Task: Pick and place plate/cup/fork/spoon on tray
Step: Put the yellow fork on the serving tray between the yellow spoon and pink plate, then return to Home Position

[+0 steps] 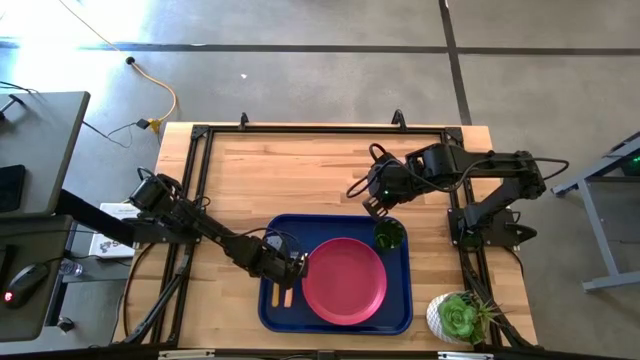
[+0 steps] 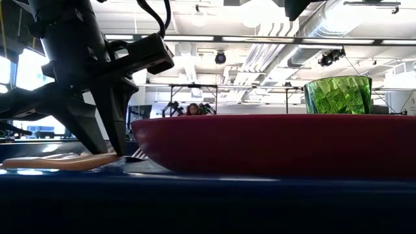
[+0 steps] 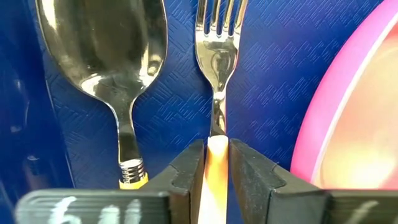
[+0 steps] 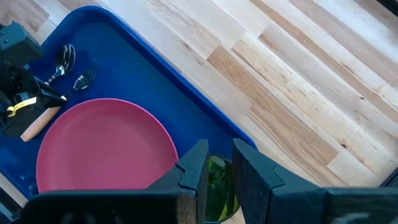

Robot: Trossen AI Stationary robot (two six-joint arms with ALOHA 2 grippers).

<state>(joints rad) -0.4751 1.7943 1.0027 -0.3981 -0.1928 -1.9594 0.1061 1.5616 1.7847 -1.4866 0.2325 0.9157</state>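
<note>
So the left pincer [image 3: 216,168] is down over the 9 o'clock side of the tray [image 1: 400,322], fingers clenched on the orange handle of the fork [image 3: 217,56]. The fork lies flat on the blue tray floor, tines pointing away from the pincer, and the spoon [image 3: 107,59] lies right beside it, parallel, bowl up, not touching it. The plate [image 1: 344,280] sits in the middle of the tray, pink-red, its rim just beside the fork on the other side from the spoon. From table height the left arm comes down right next to the plate's edge with the orange handle lying flat under it. The cup [image 1: 389,235] stands upright at about 1 o'clock on the tray, close to the plate's rim. The right pincer [image 4: 216,171] hangs above the cup near the tray's far right corner, over the wooden surface [image 1: 300,170] edge; its fingers sit slightly apart with the green cup showing through the gap, gripping nothing.
</note>
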